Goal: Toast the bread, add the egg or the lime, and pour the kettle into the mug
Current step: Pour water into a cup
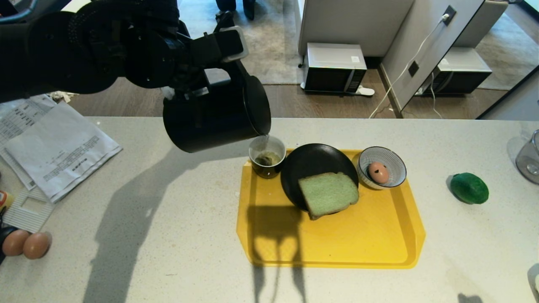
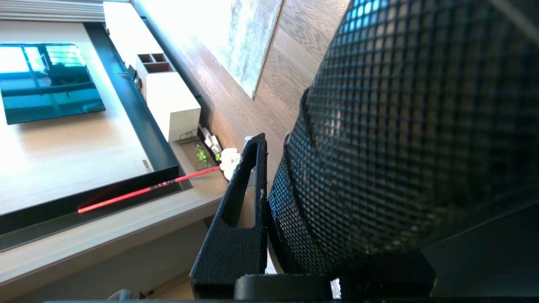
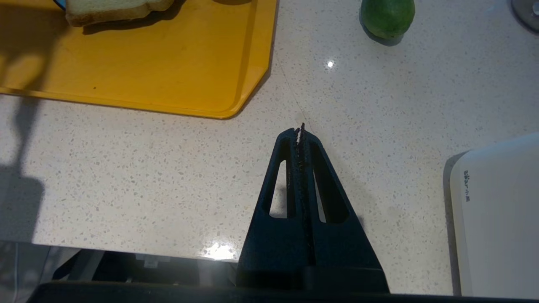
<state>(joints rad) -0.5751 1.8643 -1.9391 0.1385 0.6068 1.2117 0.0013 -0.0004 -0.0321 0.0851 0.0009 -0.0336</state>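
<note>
Kettle (image 1: 214, 115) being held tilted by left claw (image 1: 198, 86), water being poured into mug (image 1: 267, 156) at tray (image 1: 337, 248) far-left corner; right claw (image 3: 301, 134) pressed together over bench (image 1: 168, 210).

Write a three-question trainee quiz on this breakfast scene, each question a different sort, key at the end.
1. True or false: the kettle is tipped over the mug.
2. The egg sits: A in the striped bowl; B on the black plate; C on the counter.
3. Fill in: the lime lies on the counter, ____ the yellow tray.

Key: 1 true; 2 A; 3 outside.
</note>
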